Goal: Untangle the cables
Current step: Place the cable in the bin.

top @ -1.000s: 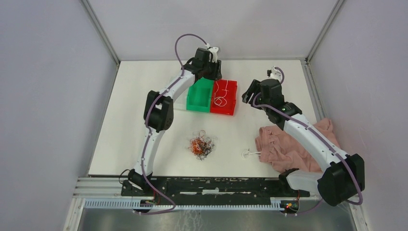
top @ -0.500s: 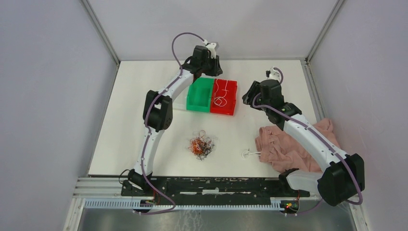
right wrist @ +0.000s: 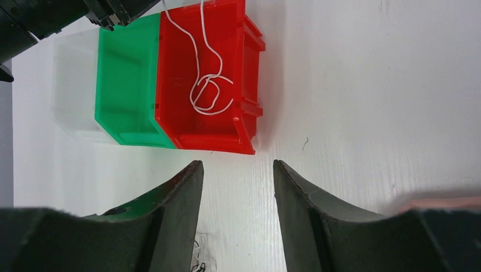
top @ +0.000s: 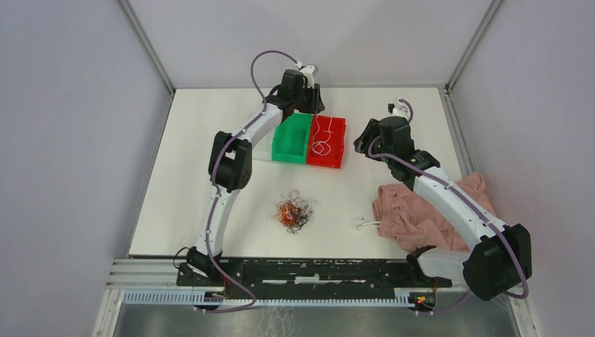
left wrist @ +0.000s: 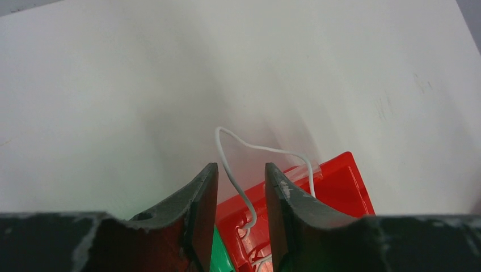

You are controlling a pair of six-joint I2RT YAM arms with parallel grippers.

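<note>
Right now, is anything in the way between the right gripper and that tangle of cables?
Nothing visible. Only bare table lies between the right gripper and the tangle of cables. The red bin and green bin sit farther back, and the pink cloth lies off to the side.

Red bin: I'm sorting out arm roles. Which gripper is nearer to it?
Left. The left gripper hovers over the far edge of the red bin, a white cable running between its fingers; the right gripper sits off its right side, apart.

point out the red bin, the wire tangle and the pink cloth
red bin (right wrist: 176,85), right wrist view, bare floor
wire tangle (top: 293,211), top view, middle
pink cloth (top: 396,214), top view, left part
</note>
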